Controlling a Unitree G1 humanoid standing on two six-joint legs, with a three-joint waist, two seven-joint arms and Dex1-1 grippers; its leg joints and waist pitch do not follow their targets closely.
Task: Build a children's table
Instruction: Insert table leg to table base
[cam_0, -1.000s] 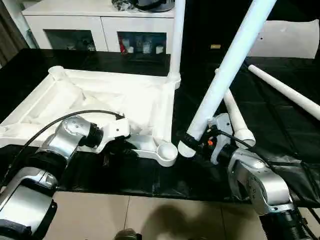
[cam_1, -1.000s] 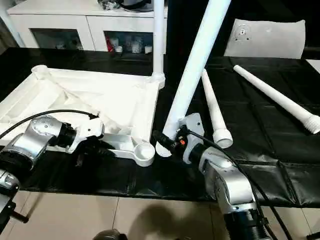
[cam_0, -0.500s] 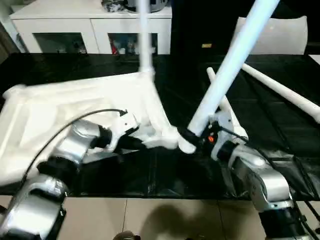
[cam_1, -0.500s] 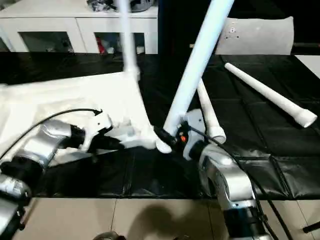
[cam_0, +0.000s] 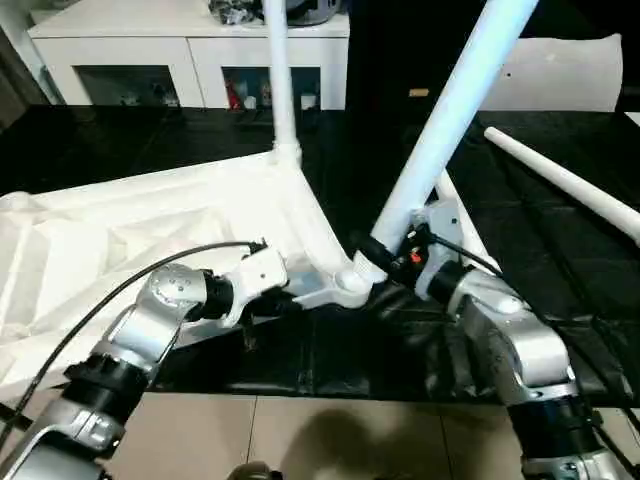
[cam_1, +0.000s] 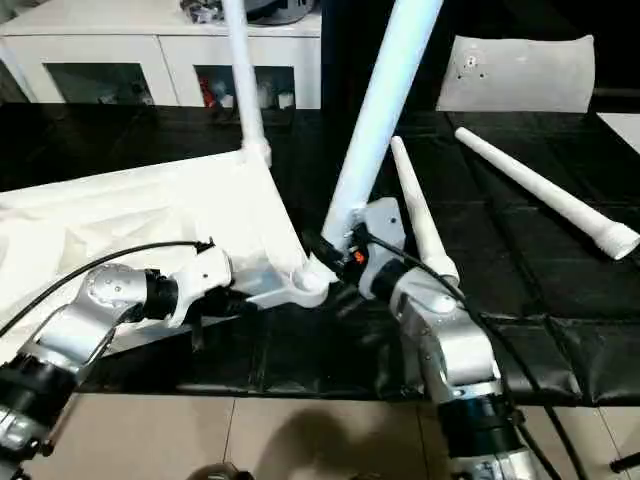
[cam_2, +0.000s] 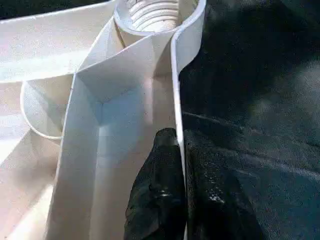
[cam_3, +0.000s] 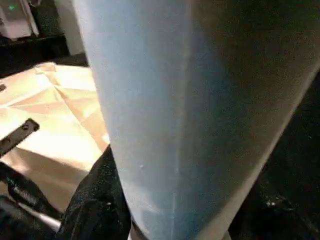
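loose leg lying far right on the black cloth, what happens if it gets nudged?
The loose leg is a round tapered tube lying flat, so it would probably roll, curving toward its thin end. It looks like hollow plastic, likely light and stiff. The wrinkled black cloth may slow it somewhat.

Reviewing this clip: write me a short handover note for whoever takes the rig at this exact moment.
Left gripper: shut on the table top rim near the empty near corner socket.
Right gripper: shut on a leg, its tilted lower end at that socket.
Done: one leg stands upright in the far corner socket.
Left: seat the held leg, then fit the two loose legs lying on the black work table.
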